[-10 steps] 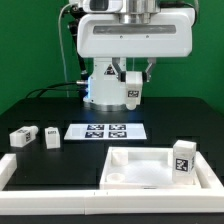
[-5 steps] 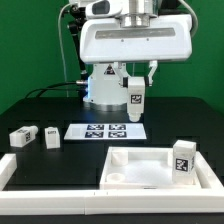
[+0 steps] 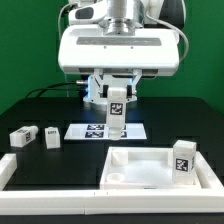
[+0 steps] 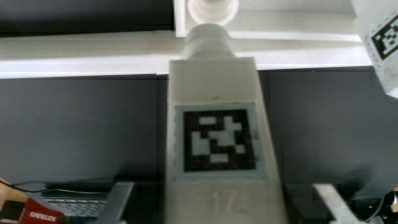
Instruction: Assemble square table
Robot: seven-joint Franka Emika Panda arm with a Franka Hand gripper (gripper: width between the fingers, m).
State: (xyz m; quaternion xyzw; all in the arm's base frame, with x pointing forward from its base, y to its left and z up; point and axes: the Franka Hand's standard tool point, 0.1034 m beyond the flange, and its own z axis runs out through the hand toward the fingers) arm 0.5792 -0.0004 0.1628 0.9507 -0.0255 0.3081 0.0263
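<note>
Leg (image 3: 116, 112) gripped upright in my gripper (image 3: 117, 96), 1 end down, I guess so it plugs straight into top (image 3: 135, 168) lower down.

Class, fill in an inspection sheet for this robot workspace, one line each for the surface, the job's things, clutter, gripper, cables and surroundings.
Surface: black table, with the marker board lying flat on it.
Job's things: square table top at the front. The standing leg block is at the top's corner on the exterior view's right. The left leg block and second leg block are on the table on the exterior view's left. The held leg is upright with its tag facing the exterior camera.
Clutter: white border rails along the table's front; a laptop and a red box at the wrist view's lower left.
Gripper: gripper shut on the held leg.
Cables: dark cable on the table behind.
Surroundings: green backdrop.
</note>
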